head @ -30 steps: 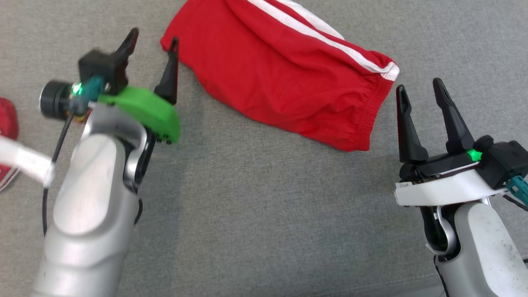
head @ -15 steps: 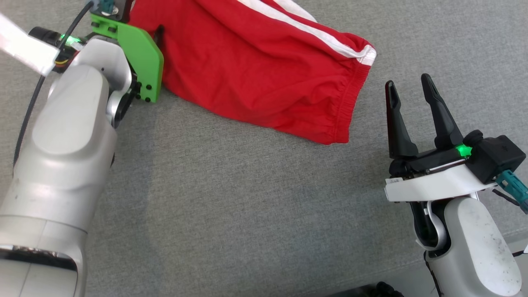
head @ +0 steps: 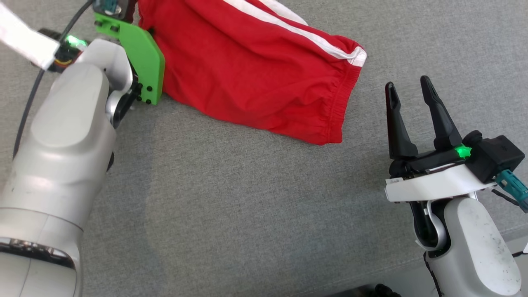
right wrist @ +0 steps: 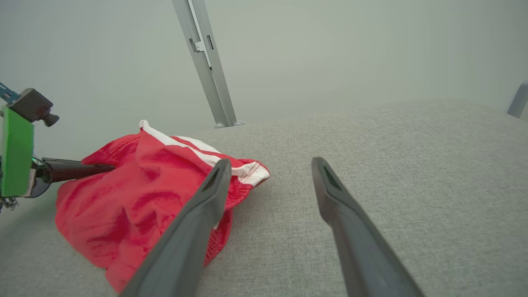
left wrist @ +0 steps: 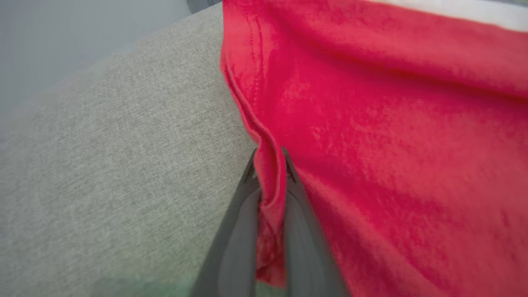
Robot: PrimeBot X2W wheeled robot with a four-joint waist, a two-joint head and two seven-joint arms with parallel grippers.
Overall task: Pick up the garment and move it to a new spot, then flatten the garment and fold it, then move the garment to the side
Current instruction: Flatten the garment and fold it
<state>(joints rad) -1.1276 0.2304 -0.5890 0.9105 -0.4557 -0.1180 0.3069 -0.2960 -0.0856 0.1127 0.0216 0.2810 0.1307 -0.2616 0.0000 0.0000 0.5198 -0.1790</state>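
Red fabric shorts (head: 247,70) with white side stripes (head: 288,27) lie crumpled on the grey woven-cloth bench (head: 247,214). They sit at the upper middle of the head view and run off its top edge. The left gripper (left wrist: 269,159) is clamped on a fold at the hemmed left edge of the shorts. In the left wrist view the red cloth is pinched between its two dark fingers (left wrist: 239,231). In the head view a flat green plate (head: 142,62) on that wrist covers the fingers. The gathered elastic waistband (head: 340,103) forms the right end of the shorts. The right gripper (head: 407,82) is near that end but clear of the cloth, its jaws spread wide with nothing between them, over bare bench.
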